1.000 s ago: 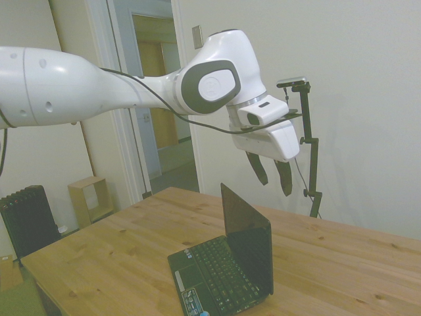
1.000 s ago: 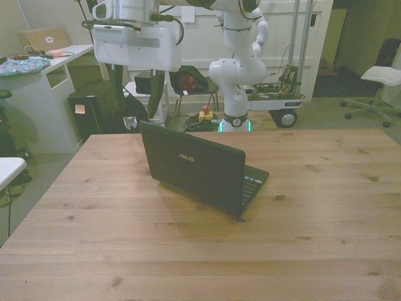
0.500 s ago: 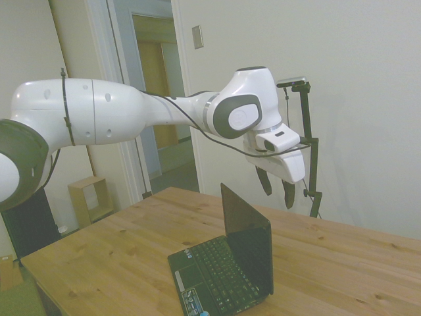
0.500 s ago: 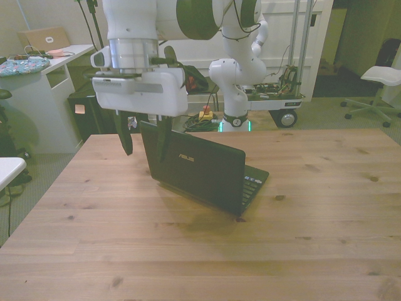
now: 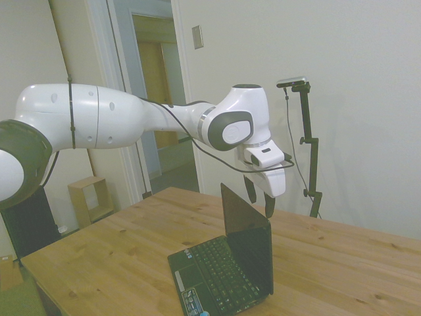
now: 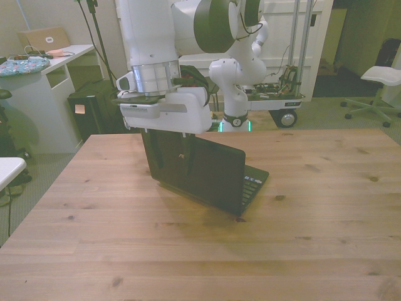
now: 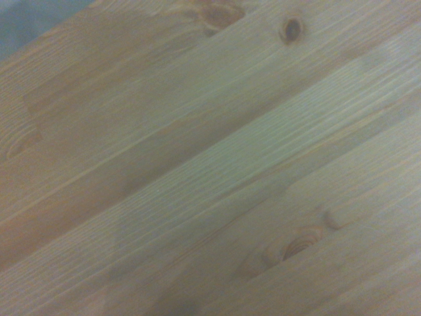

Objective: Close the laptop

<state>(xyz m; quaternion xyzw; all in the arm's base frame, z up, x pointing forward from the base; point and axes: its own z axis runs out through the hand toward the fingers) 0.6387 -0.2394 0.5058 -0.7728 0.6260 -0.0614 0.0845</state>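
Laptop (image 5: 230,263) stood open near table (image 6: 301,251) centre, lid upright. Gripper (image 5: 260,199) hung just behind lid's top edge, fingers spread, holding nothing; probably placed to push lid down onto keyboard.
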